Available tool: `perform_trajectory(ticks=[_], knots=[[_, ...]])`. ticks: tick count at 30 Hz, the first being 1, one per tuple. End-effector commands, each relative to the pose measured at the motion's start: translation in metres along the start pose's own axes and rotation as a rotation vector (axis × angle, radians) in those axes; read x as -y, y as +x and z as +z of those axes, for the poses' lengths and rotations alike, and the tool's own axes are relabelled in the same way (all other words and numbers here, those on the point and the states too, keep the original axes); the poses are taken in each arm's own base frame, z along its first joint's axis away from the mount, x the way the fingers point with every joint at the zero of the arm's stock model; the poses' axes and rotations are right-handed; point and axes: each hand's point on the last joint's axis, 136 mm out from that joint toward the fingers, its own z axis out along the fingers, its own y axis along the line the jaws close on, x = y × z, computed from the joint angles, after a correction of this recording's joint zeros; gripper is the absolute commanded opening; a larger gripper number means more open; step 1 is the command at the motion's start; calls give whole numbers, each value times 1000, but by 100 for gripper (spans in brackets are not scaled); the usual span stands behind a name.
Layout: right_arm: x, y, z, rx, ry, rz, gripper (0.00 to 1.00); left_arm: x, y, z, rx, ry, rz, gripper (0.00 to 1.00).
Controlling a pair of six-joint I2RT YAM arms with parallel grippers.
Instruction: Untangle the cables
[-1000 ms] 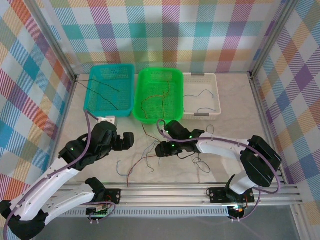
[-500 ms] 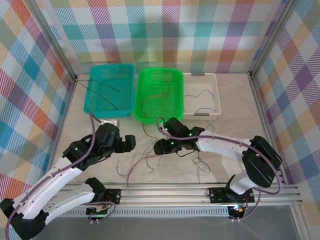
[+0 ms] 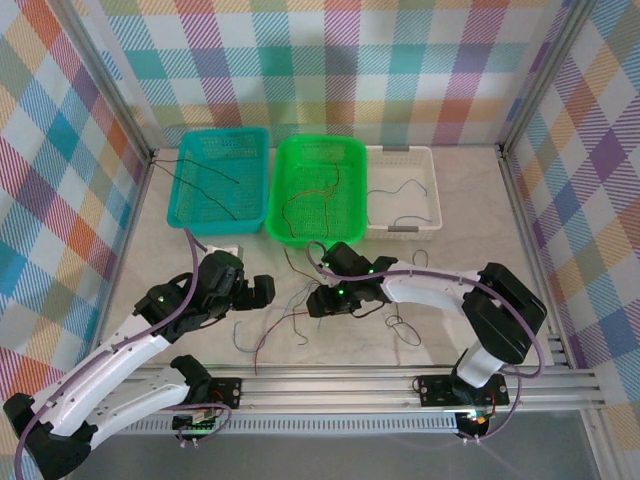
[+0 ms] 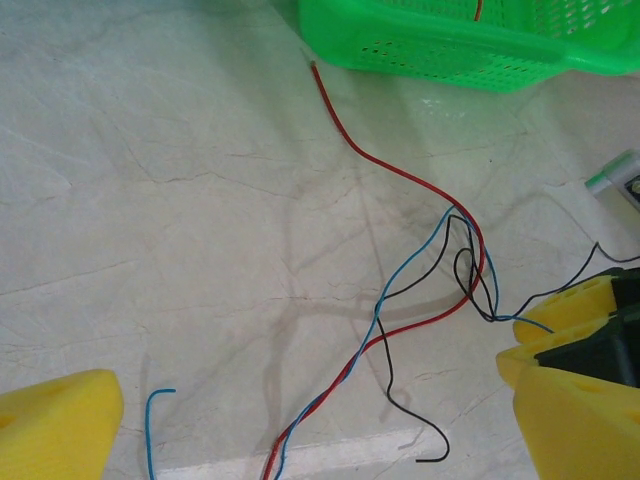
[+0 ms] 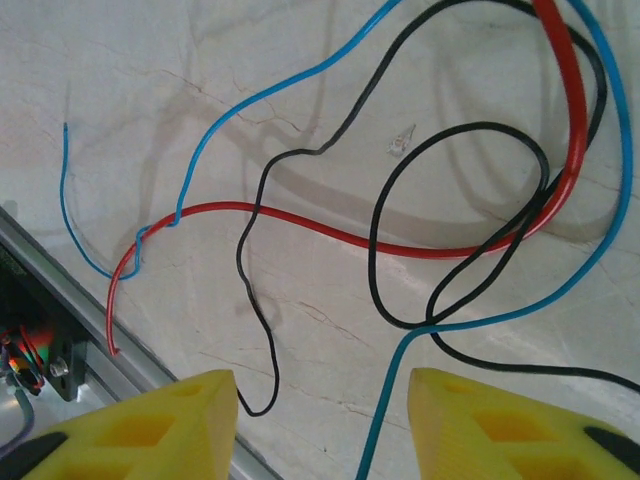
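Lying between spread left pincer (image 4: 310, 395) and spread right pincer (image 5: 322, 395), cables (image 5: 562, 90), lengthwise towards green basket (image 4: 450, 55)

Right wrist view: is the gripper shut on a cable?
No, the right gripper is open, with the cables lying loose beneath it.

overhead looks down; close wrist views share cables (image 4: 478, 250).

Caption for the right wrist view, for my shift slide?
Open right tool poised above tangled red, blue and black cables on the pale marbled table.
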Motion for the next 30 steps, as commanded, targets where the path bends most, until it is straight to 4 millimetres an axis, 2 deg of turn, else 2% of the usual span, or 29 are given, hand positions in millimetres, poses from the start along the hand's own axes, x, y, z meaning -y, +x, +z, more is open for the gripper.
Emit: perform_trajectory(ticks=[1, 5, 7, 9, 14, 17, 24, 30], knots=[[-5, 0, 2, -15, -9, 1, 37, 0, 0, 3, 5, 8, -19, 100], [-8, -13, -12, 33, 34, -25, 16, 1, 1, 5, 3, 14, -22, 100], [-12, -22, -29, 75, 57, -54, 5, 3, 4, 9, -9, 22, -25, 100], [-21, -32, -47, 122, 66, -86, 0, 4, 7, 14, -19, 30, -31, 100], [-48, -54, -101, 241, 67, -173, 0, 14, 12, 24, -40, 78, -47, 99], [-71, -64, -136, 301, 37, -227, 0, 22, 15, 30, -51, 121, -54, 98], [-120, -77, -211, 418, -47, -325, 0, 34, 19, 45, -85, 159, -70, 98], [-160, -83, -271, 498, -119, -418, 0, 53, 14, 49, -82, 241, -90, 98]])
